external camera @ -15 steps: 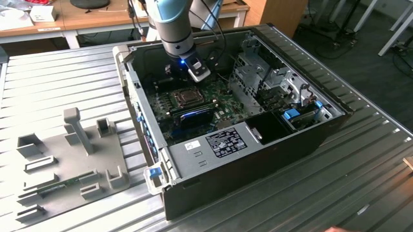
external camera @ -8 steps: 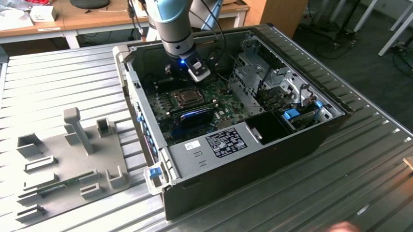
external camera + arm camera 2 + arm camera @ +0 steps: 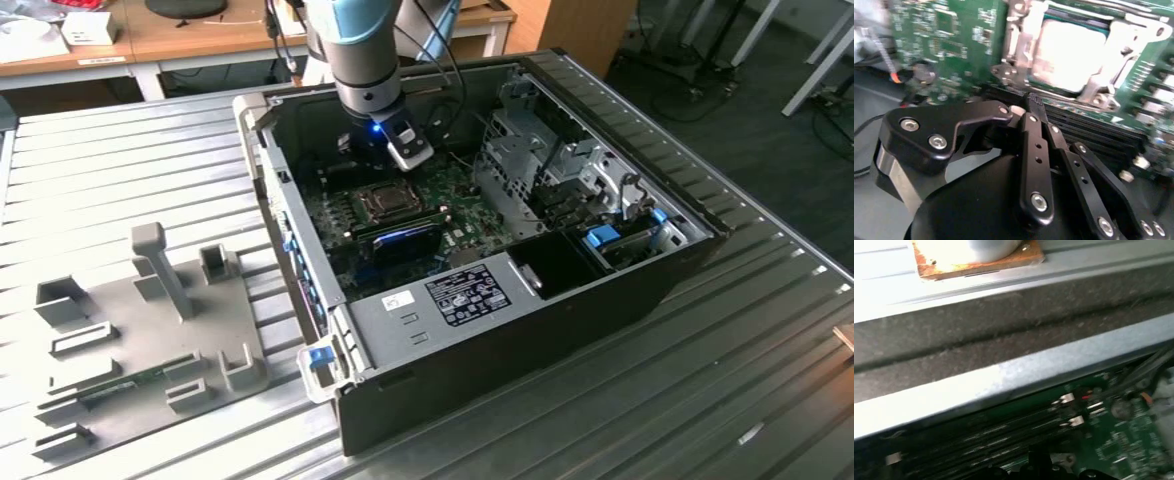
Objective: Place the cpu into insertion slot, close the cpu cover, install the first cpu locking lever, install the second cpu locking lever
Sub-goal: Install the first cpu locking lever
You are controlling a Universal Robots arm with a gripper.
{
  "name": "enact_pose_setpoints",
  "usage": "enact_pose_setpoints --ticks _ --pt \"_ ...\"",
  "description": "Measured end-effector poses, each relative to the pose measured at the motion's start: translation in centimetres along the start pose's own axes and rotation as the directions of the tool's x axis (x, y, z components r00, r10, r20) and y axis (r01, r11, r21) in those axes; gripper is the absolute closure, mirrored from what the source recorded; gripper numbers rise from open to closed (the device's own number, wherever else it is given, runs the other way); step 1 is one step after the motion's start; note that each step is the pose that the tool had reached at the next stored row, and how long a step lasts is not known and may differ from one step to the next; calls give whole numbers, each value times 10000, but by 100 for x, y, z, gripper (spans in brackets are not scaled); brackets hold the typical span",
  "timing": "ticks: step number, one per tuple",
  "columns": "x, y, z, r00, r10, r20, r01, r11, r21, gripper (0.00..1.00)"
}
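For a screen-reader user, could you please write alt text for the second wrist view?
A black gripper hangs close above a green circuit board, beside the insertion slot. There the cpu lies seated under the silvery cpu cover. Long black memory slots run between gripper and socket.

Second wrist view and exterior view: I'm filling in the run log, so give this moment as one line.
cpu: seated in insertion slot | cpu cover: down over it | gripper: shut, empty, near socket
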State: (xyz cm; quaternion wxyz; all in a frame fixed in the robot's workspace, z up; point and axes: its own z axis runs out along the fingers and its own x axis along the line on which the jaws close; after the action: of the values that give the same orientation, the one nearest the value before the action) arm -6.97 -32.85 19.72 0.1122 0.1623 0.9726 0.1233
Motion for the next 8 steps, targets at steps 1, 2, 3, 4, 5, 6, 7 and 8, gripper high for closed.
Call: enact_pose_setpoints --ticks 1,2,3,4,5,6,7,8 --pt "0 0 0 9999 37 -163 -36 10000 61 89" --pt "0 0 0 9994 76 -330 -72 9999 126 89" --pt "0 0 0 9986 122 -521 -112 9997 200 89" --pt "0 0 0 9975 160 -686 -142 9995 265 89" --pt "0 0 0 9962 202 -848 -174 9993 330 89" --pt "0 0 0 9945 247 -1019 -207 9990 401 89" --pt "0 0 -1 9926 290 -1183 -236 9986 468 89" --pt "-1 2 -5 9907 326 -1320 -258 9983 526 89"
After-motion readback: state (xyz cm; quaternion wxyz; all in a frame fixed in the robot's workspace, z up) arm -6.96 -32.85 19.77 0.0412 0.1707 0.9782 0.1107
